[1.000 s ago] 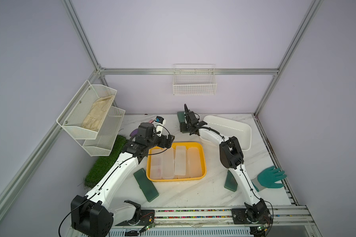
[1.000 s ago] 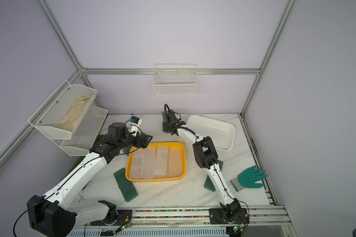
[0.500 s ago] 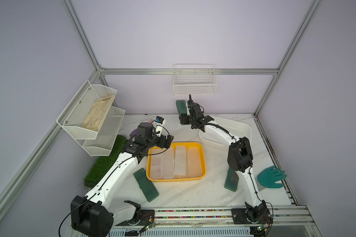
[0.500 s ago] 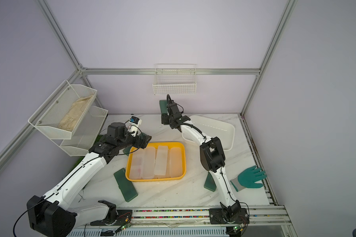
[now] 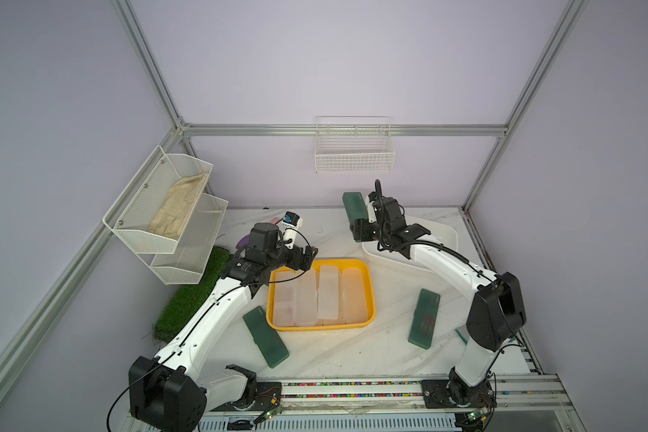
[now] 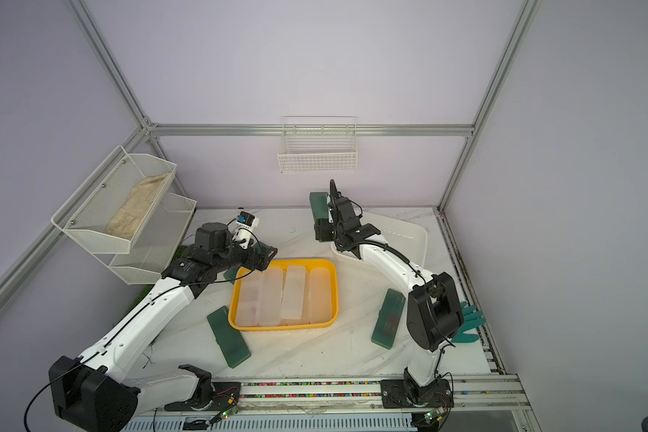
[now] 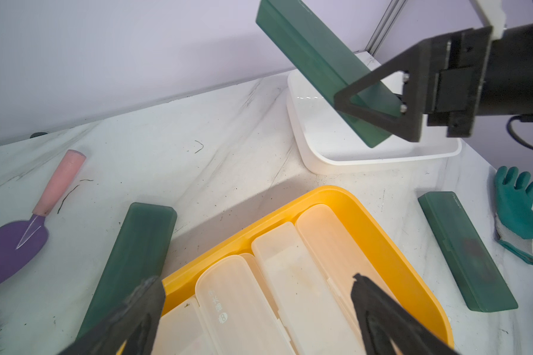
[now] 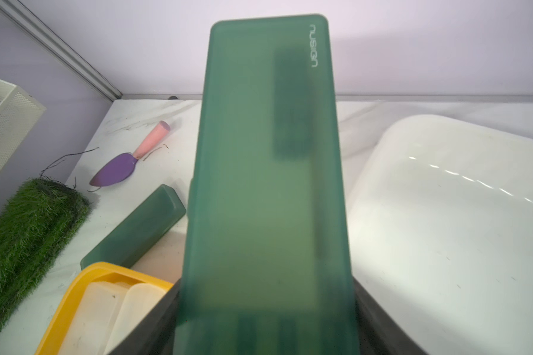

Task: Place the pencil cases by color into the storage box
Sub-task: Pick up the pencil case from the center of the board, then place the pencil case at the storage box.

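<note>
Dark green case [image 8: 265, 184], yellow tray [image 5: 369, 295]

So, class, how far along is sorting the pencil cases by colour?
Done: four frosted cases lie in the yellow tray. In hand: the right tool holds a green case raised near the empty white tray. Left: three green cases on the table. The left tool is open.

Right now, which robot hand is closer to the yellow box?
Left. The left gripper hangs open over a far corner of the yellow box. The right gripper is farther back, raised near the white tub, shut on a green pencil case.
</note>
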Robot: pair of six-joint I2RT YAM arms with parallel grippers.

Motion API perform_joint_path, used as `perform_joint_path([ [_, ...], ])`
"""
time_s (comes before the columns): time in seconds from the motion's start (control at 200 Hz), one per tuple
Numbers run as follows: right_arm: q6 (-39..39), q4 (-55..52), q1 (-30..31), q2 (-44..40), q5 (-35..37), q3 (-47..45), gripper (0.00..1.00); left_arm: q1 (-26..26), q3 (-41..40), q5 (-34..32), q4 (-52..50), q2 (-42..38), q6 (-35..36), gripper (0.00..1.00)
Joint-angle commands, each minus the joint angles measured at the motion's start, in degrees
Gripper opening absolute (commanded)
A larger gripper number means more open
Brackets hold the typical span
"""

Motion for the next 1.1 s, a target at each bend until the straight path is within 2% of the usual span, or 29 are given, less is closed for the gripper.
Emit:
perform_joint_path([
  [0.0,1.6,1.6,-1.5,-6.3,-0.2,-5.9,0.53,-1.1,2.2,1.9,2.8,-1.5,-0.4,0.96],
  [0.165,3.2,1.7,-4.3,-11.9,0.4,-12.9,0.53,-3.6,2.6,2.1,2.9,-0.7,0.7,0.96],
  [0.37,6.6,5.2,-6.9,-11.8,2.8,-16.7,0.53,-7.5,2.8,3.5,2.9,-0.1,4.0,0.96],
  [0.5,10.3,8.1,-7.6,-9.9,7.1,-17.9,0.53,-8.8,1.7,7.0,3.2,-0.3,6.2,0.96],
  [0.8,19.2,13.6,-9.5,-3.2,10.6,-18.2,0.51,-10.7,-3.0,12.6,6.2,-3.6,9.4,0.96],
  [1.095,20.4,14.9,-9.5,4.4,12.4,-14.0,0.51,-10.7,-4.7,14.1,6.3,-3.6,9.7,0.96],
])
